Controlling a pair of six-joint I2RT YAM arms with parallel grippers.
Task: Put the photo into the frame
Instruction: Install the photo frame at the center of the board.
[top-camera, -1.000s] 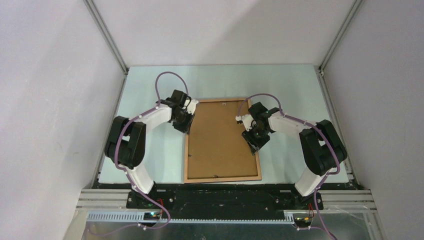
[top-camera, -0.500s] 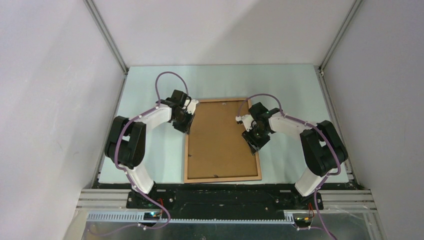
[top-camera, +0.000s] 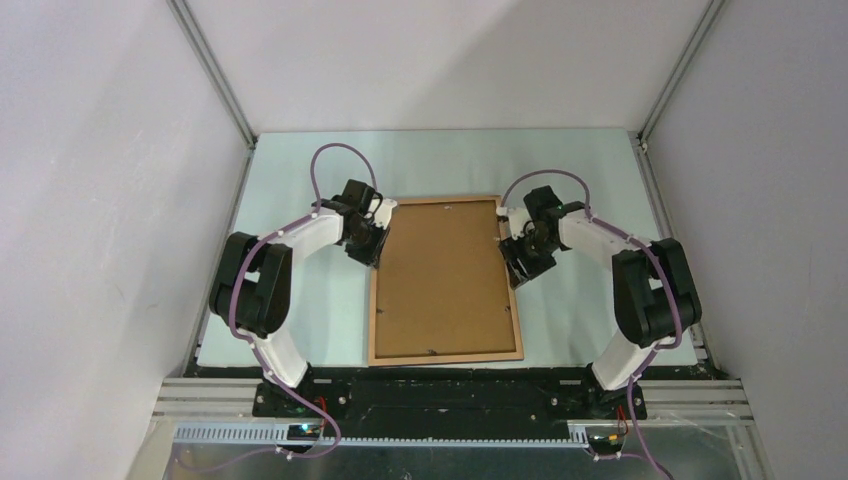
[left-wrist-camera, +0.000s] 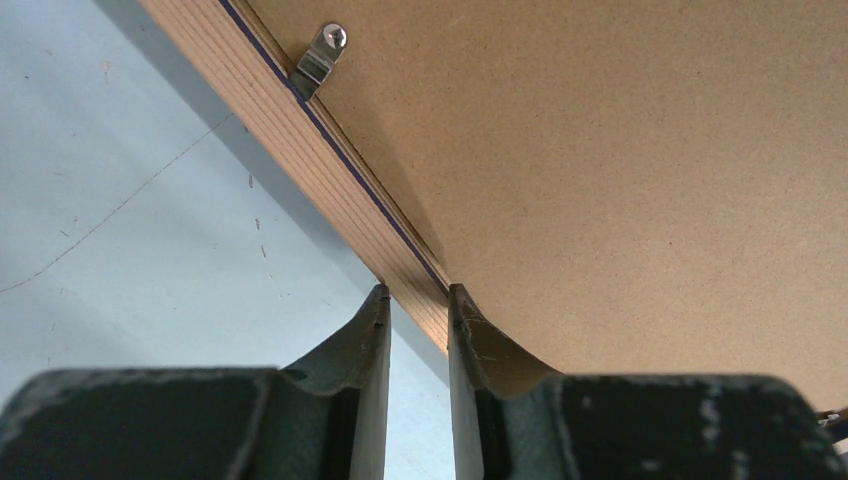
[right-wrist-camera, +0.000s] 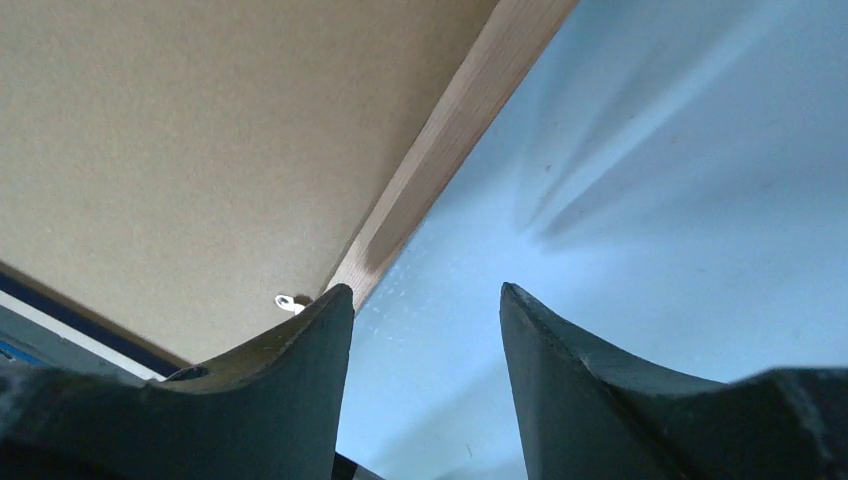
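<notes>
Left wrist view, nearest first: the left claw (left-wrist-camera: 415, 325) is drawn narrow, with the left rail of the frame (left-wrist-camera: 298, 140) caught between its two dark fingers. It appears to pinch the rail from both sides. I judge that this grip is there to steady the frame, or to lift that edge.

Further along the rail, a small metal clip (left-wrist-camera: 322, 55) sits at the edge of the brown backing board (left-wrist-camera: 620, 180). The board fills the opening, so the frame lies back side up, flat on the middle of the tabletop (left-wrist-camera: 130, 230).

The photo is nowhere to be seen. Whether it is under the board cannot be told.

On the other side, the right claw (right-wrist-camera: 425, 335) is spread wide and holds nothing. One finger hangs over the frame's right rail beside a small pale tab (right-wrist-camera: 289, 301), and the other hangs over bare tabletop. That stance seems meant for taking the right rail or working the tab.

The tabletop is pale blue-green and matte, with fine scratches and specks. It looks smooth enough for the frame to slide if pushed sideways.

Beyond the frame the surface runs to plain white walls (top-camera: 420, 60) at the back and both sides. Slanting metal posts (top-camera: 212, 70) stand at the far corners.
</notes>
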